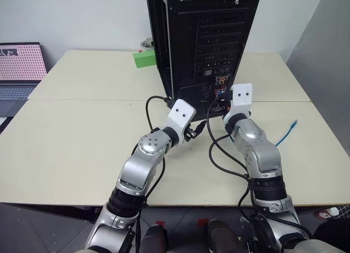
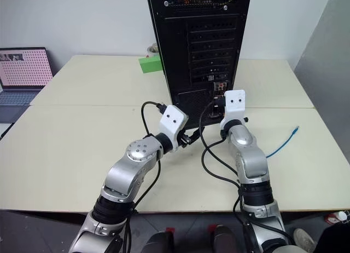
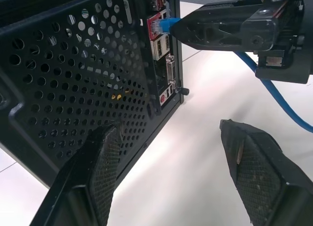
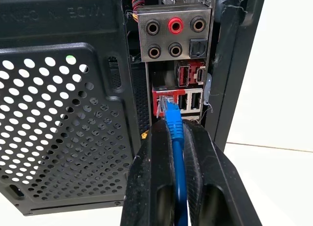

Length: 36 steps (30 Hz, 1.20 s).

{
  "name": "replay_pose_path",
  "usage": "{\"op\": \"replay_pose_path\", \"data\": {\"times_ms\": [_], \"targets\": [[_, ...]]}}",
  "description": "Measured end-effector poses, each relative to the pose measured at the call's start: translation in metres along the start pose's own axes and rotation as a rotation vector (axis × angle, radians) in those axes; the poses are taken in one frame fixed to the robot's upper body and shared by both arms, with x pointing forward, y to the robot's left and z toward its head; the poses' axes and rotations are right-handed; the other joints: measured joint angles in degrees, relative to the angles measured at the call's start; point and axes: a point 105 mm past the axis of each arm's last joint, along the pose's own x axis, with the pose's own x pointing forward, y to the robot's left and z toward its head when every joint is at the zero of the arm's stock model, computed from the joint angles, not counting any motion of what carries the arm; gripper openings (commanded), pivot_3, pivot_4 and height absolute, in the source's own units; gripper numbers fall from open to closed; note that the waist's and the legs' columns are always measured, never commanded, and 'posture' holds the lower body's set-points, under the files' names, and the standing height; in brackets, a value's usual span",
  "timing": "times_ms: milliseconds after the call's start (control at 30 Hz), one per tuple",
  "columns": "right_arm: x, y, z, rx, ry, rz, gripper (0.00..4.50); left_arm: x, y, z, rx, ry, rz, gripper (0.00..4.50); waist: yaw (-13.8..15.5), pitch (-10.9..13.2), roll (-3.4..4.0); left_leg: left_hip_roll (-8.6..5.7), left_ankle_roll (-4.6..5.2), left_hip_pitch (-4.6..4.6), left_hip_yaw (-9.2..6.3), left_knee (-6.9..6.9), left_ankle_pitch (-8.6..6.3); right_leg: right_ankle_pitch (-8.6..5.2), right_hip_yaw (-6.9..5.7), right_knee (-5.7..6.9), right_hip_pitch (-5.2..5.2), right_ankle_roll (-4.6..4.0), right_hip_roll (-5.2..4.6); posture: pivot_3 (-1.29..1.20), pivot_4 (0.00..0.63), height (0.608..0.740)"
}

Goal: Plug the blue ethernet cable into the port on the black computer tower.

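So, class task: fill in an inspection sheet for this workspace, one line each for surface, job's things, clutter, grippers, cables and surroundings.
Surface: pale cream table.
Job's things: tall black metal computer tower upright; thin blue ethernet cable, clear plug at the red port, seating unclear.
Clutter: small green box beside the tower.
Grippers: right gripper shut on the cable; left gripper open, empty.
Cables: black robot cables looping over the table.
Surroundings: open laptop, white wall.

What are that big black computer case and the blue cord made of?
The black computer tower looks like painted sheet metal: thin and punched with rows of round holes. The blue ethernet cable looks like smooth plastic or rubber sheathing, with a clear plastic plug at its tip.
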Motion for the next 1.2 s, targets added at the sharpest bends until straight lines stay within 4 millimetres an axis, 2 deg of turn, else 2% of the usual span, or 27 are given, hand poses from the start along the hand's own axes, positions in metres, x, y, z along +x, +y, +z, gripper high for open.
{"op": "replay_pose_path", "data": {"times_ms": [600,667,700,900,1067,1200], "targets": [[0.010,0.006,-0.001,-0.002,0.001,0.014,0.00,0.000,0.000,0.000,-0.003,-0.002,0.001,3.35,-0.60,0.00,0.00,0.00,0.00,0.06,0.00,0.02,0.00,0.01,0.01,0.11,0.00,0.01,0.01,0.00,0.150,0.740],[0.011,0.006,-0.001,0.001,0.000,0.017,0.70,0.000,0.000,0.000,-0.002,-0.001,0.001,3.35,-0.65,0.00,0.00,0.00,0.00,0.06,0.00,0.02,0.01,0.01,0.01,0.11,0.00,0.01,0.01,0.00,0.150,0.740],[0.011,0.006,-0.001,0.003,0.000,0.020,0.76,0.000,0.000,0.000,-0.003,-0.001,0.002,3.35,-0.65,0.00,0.00,0.00,0.00,0.06,0.00,0.02,0.01,0.01,0.01,0.11,0.00,0.01,0.01,0.00,0.150,0.740],[0.006,0.000,-0.002,-0.016,0.003,0.044,2.25,-0.001,0.003,-0.001,-0.008,0.002,0.014,3.35,-0.26,0.00,0.00,-0.01,0.00,-0.05,0.00,-0.02,0.00,0.00,0.00,-0.06,-0.01,0.00,-0.01,0.00,0.150,0.740],[-0.005,-0.012,-0.010,-0.044,0.026,0.062,3.34,-0.003,0.008,0.001,0.012,-0.023,0.018,3.35,0.13,0.00,0.00,-0.02,0.00,-0.06,0.00,-0.05,0.00,0.00,-0.01,-0.11,-0.01,0.00,-0.02,0.00,0.150,0.740],[-0.023,-0.021,-0.005,-0.085,0.015,0.142,4.19,-0.009,0.020,0.003,0.024,-0.045,0.032,3.35,0.13,0.00,0.00,-0.02,0.00,-0.04,-0.01,-0.05,0.00,0.00,-0.01,-0.10,0.00,0.01,-0.02,0.00,0.150,0.740]]}}
